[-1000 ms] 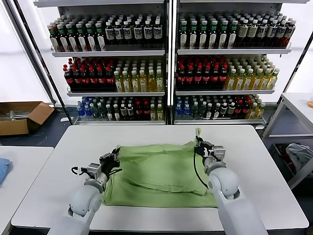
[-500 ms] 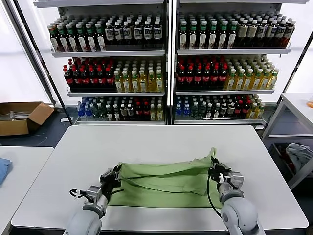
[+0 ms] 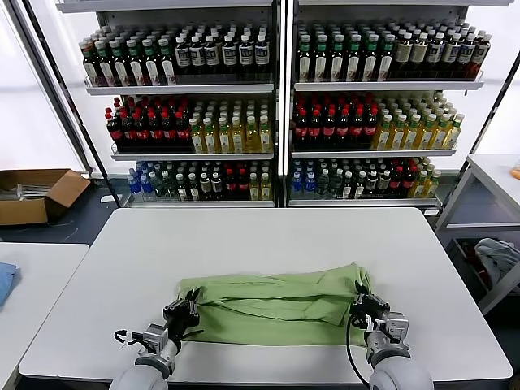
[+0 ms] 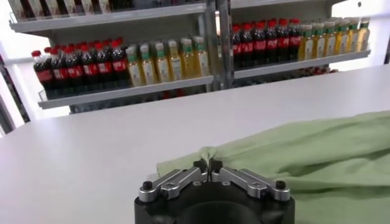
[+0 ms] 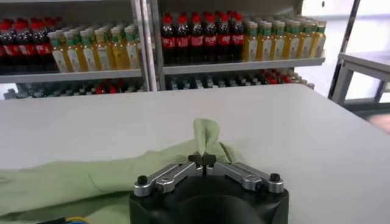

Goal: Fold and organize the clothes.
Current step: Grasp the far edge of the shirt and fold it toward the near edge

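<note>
Shelves of bottled drinks point(image 3: 280, 106) across upper frame; white tabletop point(image 3: 268, 236) filling lower half. Cardboard box point(image 3: 36, 193) at far left on floor; side table point(image 3: 496, 175) at right edge.

Light green shirt point(image 3: 276, 305) lying at lower centre of tabletop, partly folded into a wide band, long axis running left to right across frame, top layer doubled toward near edge, folds rumpled along middle.

Left gripper point(image 3: 185, 309) at shirt's left end, lower left of centre, fingers point(image 4: 200, 166) pinched closed on a corner of green cloth, cloth pucker visible between tips in left wrist view. Right gripper point(image 3: 363, 304) at shirt's right end, lower right, fingers point(image 5: 196, 159) likewise clamped on cloth, a small tuft standing up just beyond tips in right wrist view.

Key relation: both grips on opposite ends of one edge, shirt body stretching between them and beyond, away from robot. Neither arm nearer; grips roughly level, near front tabletop edge. Judged stage: fold of far edge over near portion nearly laid down, release and smoothing likely next. Risk: uneven release skewing the fold line.
</note>
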{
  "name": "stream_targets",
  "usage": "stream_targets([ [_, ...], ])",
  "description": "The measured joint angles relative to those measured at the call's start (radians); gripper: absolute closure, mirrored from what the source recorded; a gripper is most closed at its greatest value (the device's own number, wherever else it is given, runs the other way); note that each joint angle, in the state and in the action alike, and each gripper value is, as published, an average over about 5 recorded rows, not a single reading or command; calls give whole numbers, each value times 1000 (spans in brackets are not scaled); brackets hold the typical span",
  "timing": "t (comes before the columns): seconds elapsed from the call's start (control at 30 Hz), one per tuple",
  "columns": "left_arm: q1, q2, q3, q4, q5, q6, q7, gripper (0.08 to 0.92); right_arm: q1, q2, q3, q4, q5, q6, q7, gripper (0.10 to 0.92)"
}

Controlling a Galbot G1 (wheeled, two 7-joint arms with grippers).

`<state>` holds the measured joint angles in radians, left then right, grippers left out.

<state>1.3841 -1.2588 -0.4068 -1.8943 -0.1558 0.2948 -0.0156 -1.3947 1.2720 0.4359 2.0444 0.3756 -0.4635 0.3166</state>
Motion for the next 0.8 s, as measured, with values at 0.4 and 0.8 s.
stream_targets([
  [0.4,22,2,-4,-7,21,-6,11,908,-40,10,-16,-6,-42,12,4,919],
  [0.8,15,-14,-3,-23,47,-32,-1,620,-61,23,-54,-39,-128,33,22,665],
])
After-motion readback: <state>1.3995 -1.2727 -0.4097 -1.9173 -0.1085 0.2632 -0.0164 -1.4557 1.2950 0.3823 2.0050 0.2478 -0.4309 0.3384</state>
